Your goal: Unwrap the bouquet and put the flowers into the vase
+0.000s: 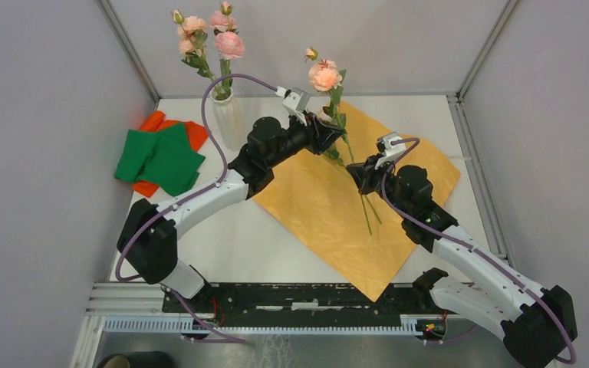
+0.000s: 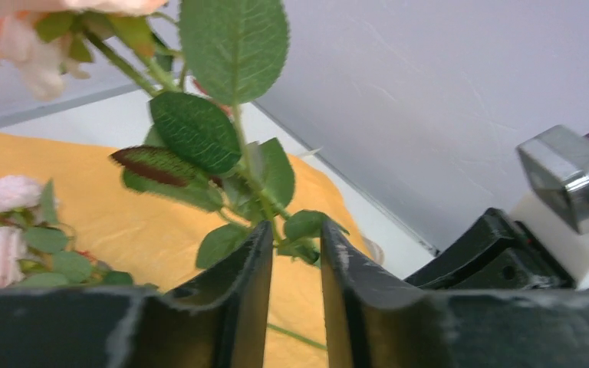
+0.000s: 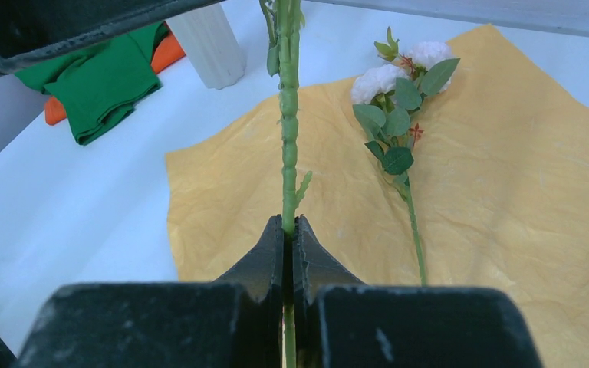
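Crinkled, rough-looking paper sheet [image 3: 506,192].
Smooth ribbed vase [image 3: 213,46]; soft matt green cloth [image 3: 107,88] beside vase; matt black plastic fingers [image 3: 264,261].

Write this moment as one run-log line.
right gripper: shut on long green rose stem | left gripper: open around its leaves | tall white ribbed vase: holds pink roses | crinkled orange paper sheet: one pale rose lying

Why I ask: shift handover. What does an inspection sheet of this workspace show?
Surface: white table, paper spread flat.
Job's things: vase holds flowers; one flower lies on paper; held flower stands over it.
Clutter: green and orange cloths.
Grippers: right gripper shut on held flower's stem; left gripper open around its leaves.
Cables: purple cable loops by vase.
Surroundings: grey walls.
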Robot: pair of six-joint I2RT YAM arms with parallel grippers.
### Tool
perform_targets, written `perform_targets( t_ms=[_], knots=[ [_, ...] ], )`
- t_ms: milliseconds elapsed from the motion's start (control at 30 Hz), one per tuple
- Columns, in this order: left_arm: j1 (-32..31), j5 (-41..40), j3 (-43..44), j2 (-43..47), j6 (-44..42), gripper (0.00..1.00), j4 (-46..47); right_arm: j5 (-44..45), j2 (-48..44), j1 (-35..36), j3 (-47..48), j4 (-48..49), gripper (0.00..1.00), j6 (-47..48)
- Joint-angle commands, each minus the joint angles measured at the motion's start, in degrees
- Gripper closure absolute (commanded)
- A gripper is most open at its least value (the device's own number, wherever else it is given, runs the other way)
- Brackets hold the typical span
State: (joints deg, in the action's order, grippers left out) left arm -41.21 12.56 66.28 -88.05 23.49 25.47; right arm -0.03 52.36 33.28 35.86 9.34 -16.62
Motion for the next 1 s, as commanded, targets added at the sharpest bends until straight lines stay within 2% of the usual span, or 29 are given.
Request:
perform_targets(
  t_ms=[0, 33, 100, 367, 533, 667, 967],
  knots=[
    [0.08, 5.43, 2.14, -1.84, 2.95, 0.52, 4.20, -0.85, 0.51, 0.29, 1.23, 2.01, 1.00, 0.86],
    [0.10, 6.42, 1.94, -2.21, 3.96, 0.47, 5.01, -0.85, 0.43, 0.30, 1.23, 2.10, 1.00, 0.84],
    [0.08, 7.74, 0.62, -2.68, 6.12, 0.45, 7.32, -0.61, 0.20, 0.22, 1.15, 2.00, 1.00, 0.96],
    [0.06, 8.82, -5.70, -3.76, 12.32, 0.46, 14.34, -0.32, -1.07, 0.26, 0.91, 1.63, 1.00, 1.31],
    [0.11, 5.06, -7.32, -0.62, 8.92, 0.47, 8.95, 3.67, -3.57, 0.27, 0.37, 0.70, 1.00, 2.62],
    [0.08, 5.18, -9.14, 1.07, 9.34, 0.41, 9.81, 2.92, -3.99, 0.27, 0.05, 1.31, 1.00, 2.19],
    [0.06, 9.31, -5.67, -6.14, 16.34, 0.40, 18.61, 0.13, -2.53, 0.24, -1.13, 3.09, 1.00, 0.22]
  ],
)
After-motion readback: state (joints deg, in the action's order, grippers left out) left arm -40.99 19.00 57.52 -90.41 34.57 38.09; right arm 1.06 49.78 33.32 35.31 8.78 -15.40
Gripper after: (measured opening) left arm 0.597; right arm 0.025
